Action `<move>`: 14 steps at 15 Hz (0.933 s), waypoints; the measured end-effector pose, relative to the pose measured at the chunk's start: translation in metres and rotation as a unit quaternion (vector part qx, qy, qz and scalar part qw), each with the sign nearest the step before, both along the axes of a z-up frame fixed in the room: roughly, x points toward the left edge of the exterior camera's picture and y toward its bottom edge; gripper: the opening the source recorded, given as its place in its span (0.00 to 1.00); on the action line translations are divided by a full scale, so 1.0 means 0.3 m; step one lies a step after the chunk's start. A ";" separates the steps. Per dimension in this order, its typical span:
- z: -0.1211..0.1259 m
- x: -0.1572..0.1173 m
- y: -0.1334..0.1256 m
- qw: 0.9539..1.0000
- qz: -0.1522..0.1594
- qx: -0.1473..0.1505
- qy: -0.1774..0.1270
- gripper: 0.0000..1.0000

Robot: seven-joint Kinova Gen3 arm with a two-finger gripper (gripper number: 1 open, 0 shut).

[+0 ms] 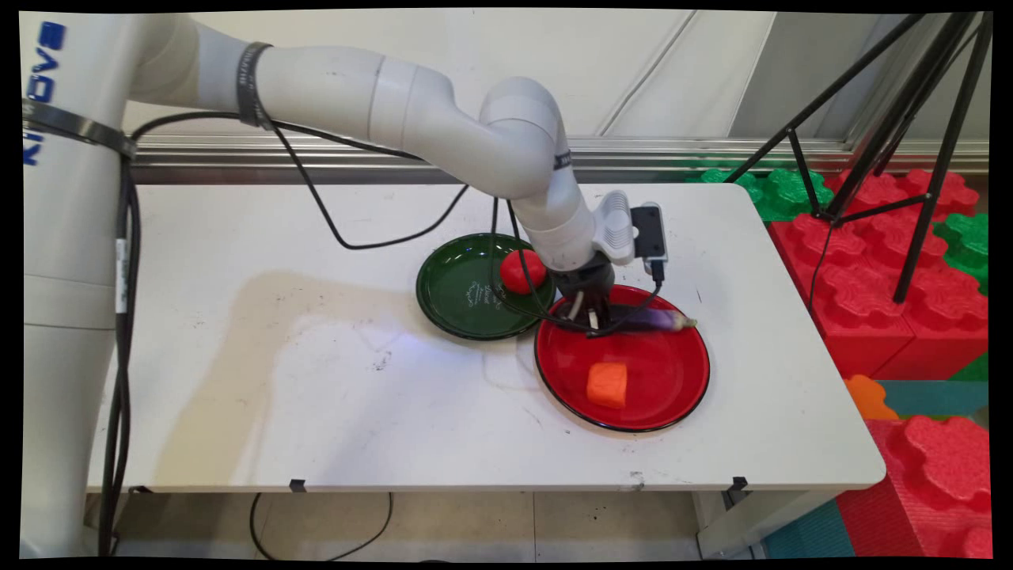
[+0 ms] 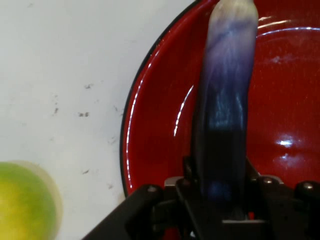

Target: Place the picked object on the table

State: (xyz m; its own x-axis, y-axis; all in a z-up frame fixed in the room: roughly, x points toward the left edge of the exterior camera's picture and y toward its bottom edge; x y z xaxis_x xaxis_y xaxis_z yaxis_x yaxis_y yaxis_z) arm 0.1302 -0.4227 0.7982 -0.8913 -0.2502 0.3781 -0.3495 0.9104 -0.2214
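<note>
My gripper point(image 1: 589, 321) is down over the far side of a red plate point(image 1: 688, 396), shut on a purple eggplant point(image 1: 657, 319). The eggplant lies on the plate with its pale tip pointing right. In the hand view the eggplant point(image 2: 225, 100) runs straight up from between the two fingers of my gripper point(image 2: 220, 185), which press against its sides, over the red plate point(image 2: 160, 125). An orange block point(image 1: 607, 385) lies on the near part of the same plate, apart from the gripper.
A green plate point(image 1: 451, 293) touches the red plate's left side and holds a red tomato point(image 1: 522, 271) just left of the wrist. A yellow-green round thing point(image 2: 22, 200) shows in the hand view. Red and green foam blocks point(image 1: 863, 261) and a tripod point(image 1: 910, 158) stand right of the table.
</note>
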 end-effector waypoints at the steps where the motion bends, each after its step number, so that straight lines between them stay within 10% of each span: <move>1: 0.014 0.011 0.008 1.000 -0.001 -0.004 0.001 0.00; 14: 0.375 0.198 0.233 0.996 -0.025 -0.081 0.010 0.00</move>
